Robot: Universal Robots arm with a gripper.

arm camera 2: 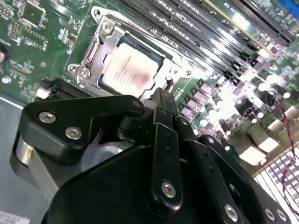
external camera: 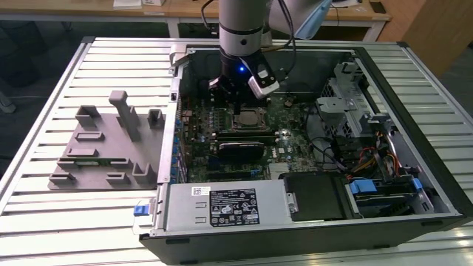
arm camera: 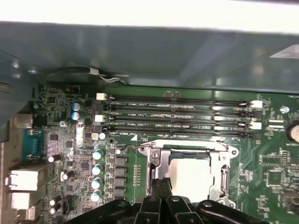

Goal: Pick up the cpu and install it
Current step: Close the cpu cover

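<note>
The cpu (arm camera 2: 128, 70) lies flat inside the metal-framed socket (arm camera 2: 100, 42) on the green motherboard, its pale silvery top facing up. The first wrist view has the cpu (arm camera: 189, 175) seated between the socket's frame bars (arm camera: 154, 158). In the exterior view the cpu (external camera: 249, 118) sits mid-board inside the open computer case. My gripper (external camera: 235, 100) hangs just above the socket's edge. Its black fingers (arm camera 2: 161, 100) are pressed together with nothing between them, a little off the chip's rim. The fingertips (arm camera: 161, 186) stand over the socket's side.
Memory slots (arm camera: 177, 114) run beside the socket. A black card (external camera: 240, 148), the power supply (external camera: 221, 208), drive cages (external camera: 347, 105) and cables (external camera: 369, 160) crowd the case. A grey fixture tray (external camera: 103, 147) stands on the slatted table at the exterior view's left.
</note>
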